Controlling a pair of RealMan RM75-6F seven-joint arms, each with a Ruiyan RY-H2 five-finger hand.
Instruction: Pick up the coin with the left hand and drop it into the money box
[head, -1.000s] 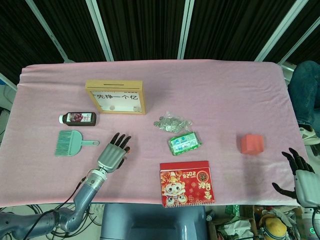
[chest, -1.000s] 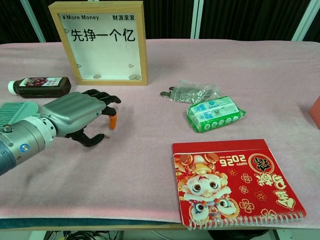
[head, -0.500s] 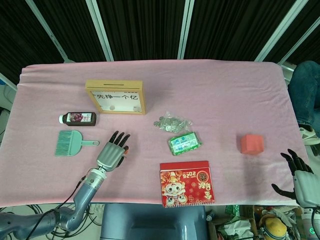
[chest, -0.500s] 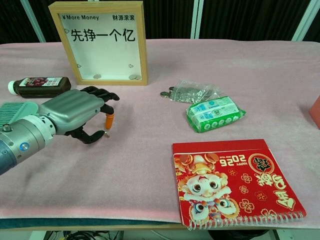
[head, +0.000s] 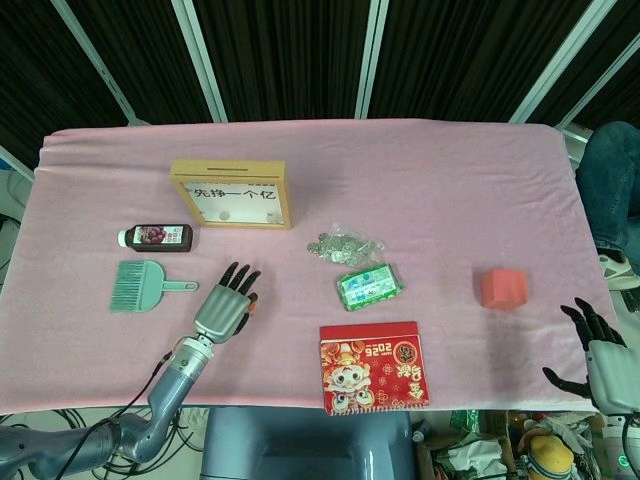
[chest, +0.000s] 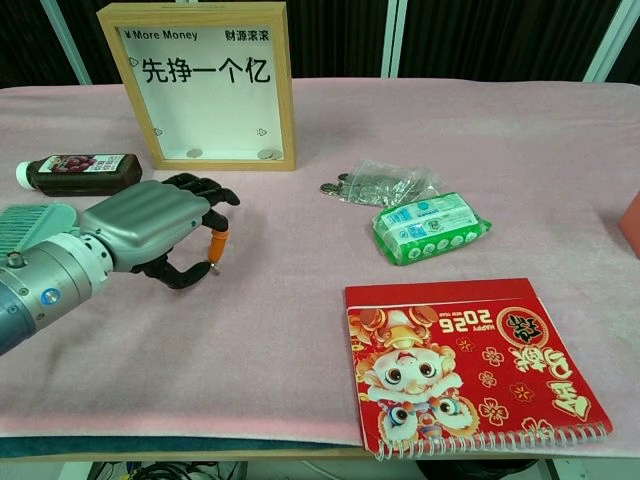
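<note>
Wooden money box (head: 232, 194), metal left hand (head: 226, 306)

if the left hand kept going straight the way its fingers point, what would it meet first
Probably the wooden-framed money box: the left hand points up-table, slightly right, toward its right end, with bare pink cloth between. Depth is unclear, so it might slip past.

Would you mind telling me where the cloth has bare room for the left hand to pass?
Bare cloth runs between the money box and the coin bag, and across the far strip behind them. It is tight on the left among the bottle, brush and left hand, and around the green packet and calendar.
</note>
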